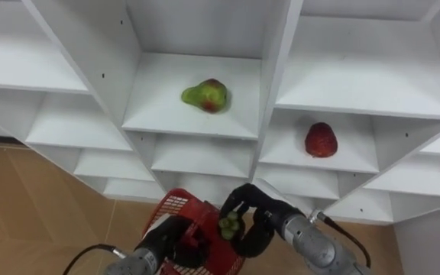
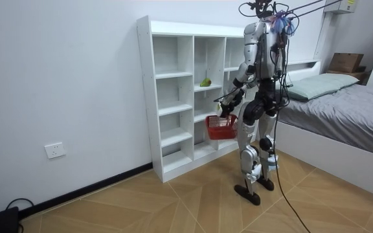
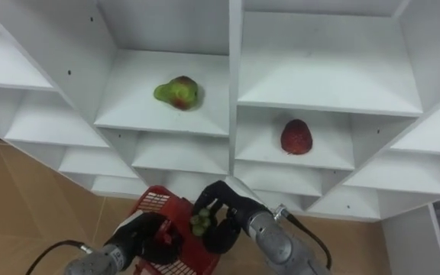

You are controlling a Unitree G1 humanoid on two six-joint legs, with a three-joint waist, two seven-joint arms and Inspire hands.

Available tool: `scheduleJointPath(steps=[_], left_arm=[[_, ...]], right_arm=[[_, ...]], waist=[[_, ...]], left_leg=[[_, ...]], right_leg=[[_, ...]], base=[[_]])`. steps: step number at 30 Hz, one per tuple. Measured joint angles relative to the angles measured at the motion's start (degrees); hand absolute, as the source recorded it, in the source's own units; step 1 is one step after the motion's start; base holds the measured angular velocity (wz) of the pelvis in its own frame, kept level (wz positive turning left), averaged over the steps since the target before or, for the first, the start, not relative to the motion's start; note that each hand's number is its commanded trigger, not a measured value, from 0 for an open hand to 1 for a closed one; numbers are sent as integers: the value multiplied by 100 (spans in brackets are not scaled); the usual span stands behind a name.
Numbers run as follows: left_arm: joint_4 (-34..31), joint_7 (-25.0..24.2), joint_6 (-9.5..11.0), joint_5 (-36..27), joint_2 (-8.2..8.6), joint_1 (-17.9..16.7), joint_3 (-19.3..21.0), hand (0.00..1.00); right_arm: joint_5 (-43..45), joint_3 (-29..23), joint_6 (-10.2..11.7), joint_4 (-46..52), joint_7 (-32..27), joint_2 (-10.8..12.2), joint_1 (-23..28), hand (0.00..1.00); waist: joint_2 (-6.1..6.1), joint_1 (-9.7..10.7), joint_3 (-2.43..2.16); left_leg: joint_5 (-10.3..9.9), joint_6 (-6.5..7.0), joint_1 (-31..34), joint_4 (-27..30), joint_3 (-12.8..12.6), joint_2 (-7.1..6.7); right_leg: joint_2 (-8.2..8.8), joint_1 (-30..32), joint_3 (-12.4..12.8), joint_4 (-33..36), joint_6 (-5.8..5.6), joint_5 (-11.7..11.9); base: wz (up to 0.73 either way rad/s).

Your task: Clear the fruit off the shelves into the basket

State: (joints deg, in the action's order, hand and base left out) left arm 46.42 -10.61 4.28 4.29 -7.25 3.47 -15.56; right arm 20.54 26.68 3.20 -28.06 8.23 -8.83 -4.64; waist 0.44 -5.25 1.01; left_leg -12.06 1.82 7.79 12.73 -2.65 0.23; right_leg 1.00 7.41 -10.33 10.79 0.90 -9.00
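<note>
My right hand (image 1: 253,216) is curled round a small bunch of green grapes (image 1: 229,224), holding it just above the red basket (image 1: 182,207). My left hand (image 1: 176,239) grips the basket from the left, low in the eye views. On a middle shelf of the white closet (image 1: 205,122) lies a green-and-red pear (image 1: 205,95). A red strawberry (image 1: 321,140) sits one shelf lower in the column to the right. In the room view I stand facing the closet (image 2: 173,90) with the basket (image 2: 221,127) at hip height.
The closet's other compartments hold nothing. Wooden floor (image 1: 37,206) shows below on the left. In the room view a bed (image 2: 342,110) stands behind me on the room view's right, and a wall socket (image 2: 55,151) sits low on the wall.
</note>
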Motion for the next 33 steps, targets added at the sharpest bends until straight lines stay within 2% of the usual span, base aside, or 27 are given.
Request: scheduleJointPath(steps=[10,33], left_arm=[[-1,-135,58,25,-3,90,-40,100],[-23,-132,99,24,6,86,-188,100]], right_arm=[[20,141,4,-138,-7,-8,-144,100],[296,146,52,-749,55,-8,-91,100]], waist=[[-10,33,-2],[-18,43,0]], left_leg=[[1,-2,-19,-4,103,-4],[2,-4,-10,1,108,-5]], right_leg=[[3,-50,-106,-7,0,0],[0,-45,-93,-6,1,1]], base=[[2],[0]])
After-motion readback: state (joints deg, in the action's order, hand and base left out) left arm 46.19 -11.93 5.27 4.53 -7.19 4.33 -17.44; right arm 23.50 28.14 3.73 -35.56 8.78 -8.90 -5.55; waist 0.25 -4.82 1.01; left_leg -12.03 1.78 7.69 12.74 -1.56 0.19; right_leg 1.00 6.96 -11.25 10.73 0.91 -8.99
